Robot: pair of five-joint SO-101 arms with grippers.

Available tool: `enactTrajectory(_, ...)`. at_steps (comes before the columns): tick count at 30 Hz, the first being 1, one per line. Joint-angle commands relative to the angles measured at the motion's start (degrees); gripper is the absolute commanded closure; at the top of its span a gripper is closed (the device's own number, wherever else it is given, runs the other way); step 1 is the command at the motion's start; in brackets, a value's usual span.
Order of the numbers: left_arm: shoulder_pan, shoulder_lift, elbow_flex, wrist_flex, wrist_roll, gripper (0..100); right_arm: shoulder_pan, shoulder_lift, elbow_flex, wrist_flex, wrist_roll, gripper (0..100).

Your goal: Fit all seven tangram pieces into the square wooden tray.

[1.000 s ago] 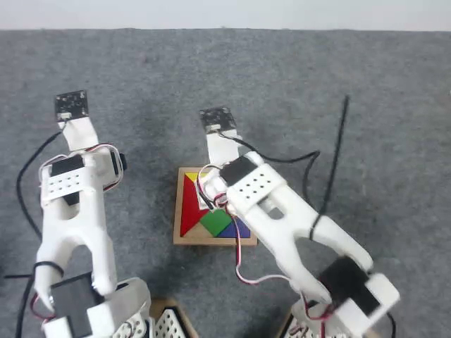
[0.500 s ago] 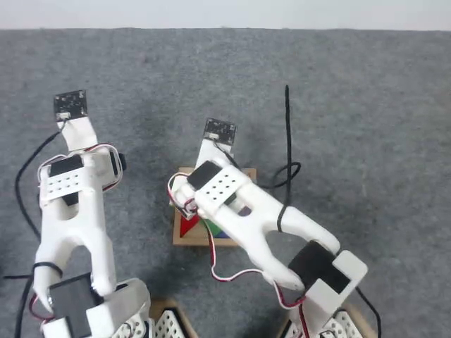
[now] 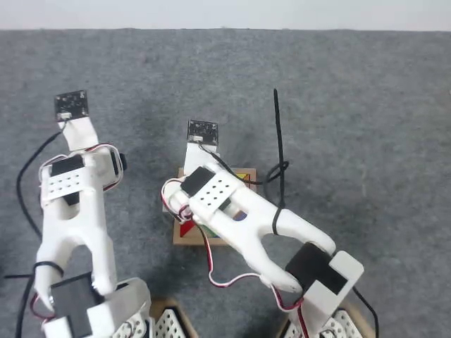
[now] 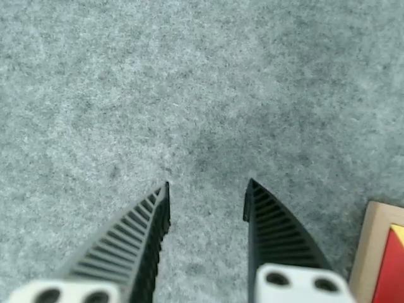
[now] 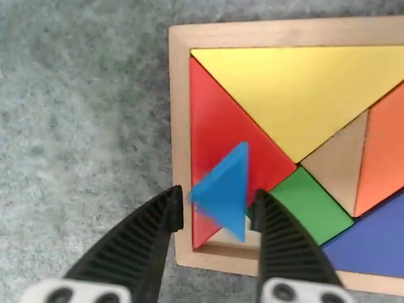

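Your right gripper [image 5: 218, 192] is open around the blue triangle [image 5: 228, 187] over the tray [image 5: 179, 113].
The triangle overlaps the red piece [image 5: 218, 120]; your left gripper [image 4: 208, 185] gapes wide above the carpet [image 4: 189, 76].

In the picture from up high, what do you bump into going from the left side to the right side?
White left arm → square wooden tray → thin black cable. Skipped: the right arm, its gripper open around a blue triangle piece above the tray.

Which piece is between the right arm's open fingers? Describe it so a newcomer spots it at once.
Find the square wooden tray on the grey carpet, nearly full. At its corner by the red triangle, the right gripper is open around a light blue triangle, the only piece not seated, overlapping the red one.
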State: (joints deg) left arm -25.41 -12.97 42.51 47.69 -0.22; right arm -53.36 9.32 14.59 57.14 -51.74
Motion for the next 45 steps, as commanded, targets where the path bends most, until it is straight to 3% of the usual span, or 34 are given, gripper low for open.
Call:
enactTrajectory(1, 0.0, -0.4, -0.5, -1.2, -0.1, 81, -0.4, -0.4, -3.2, -0.9, 1.0, 79.3)
enactTrajectory(7, 0.0, -0.4, -0.5, -1.2, -0.1, 81, 0.2, -1.7, -4.0, -0.4, 4.3, 79.3)
enactTrajectory(15, 0.3, -0.9, -0.8, 0.8, -0.4, 81, 10.5, -19.2, 2.7, -0.8, 14.0, 86.2)
enactTrajectory(19, 5.5, -2.9, -1.4, 7.0, -2.8, 81, 18.7, -30.4, 11.9, -2.8, 22.9, 94.5)
enactTrajectory(23, 9.9, -9.7, -0.8, 11.4, -4.0, 81, 31.8, -39.5, 25.4, -8.0, 29.5, 99.0)
enactTrajectory(29, 19.0, -16.8, 1.6, 15.6, -10.5, 81, 45.8, -52.7, 44.0, -8.2, 63.2, 99.3)
enactTrajectory(38, 25.2, -17.1, 0.2, 23.9, -18.5, 82, 58.7, -73.0, 60.1, -6.7, 67.1, 99.1)
enactTrajectory(45, 25.9, -17.4, -1.2, 29.4, -21.1, 98, 59.6, -87.3, 69.1, -0.5, 72.4, 99.1)
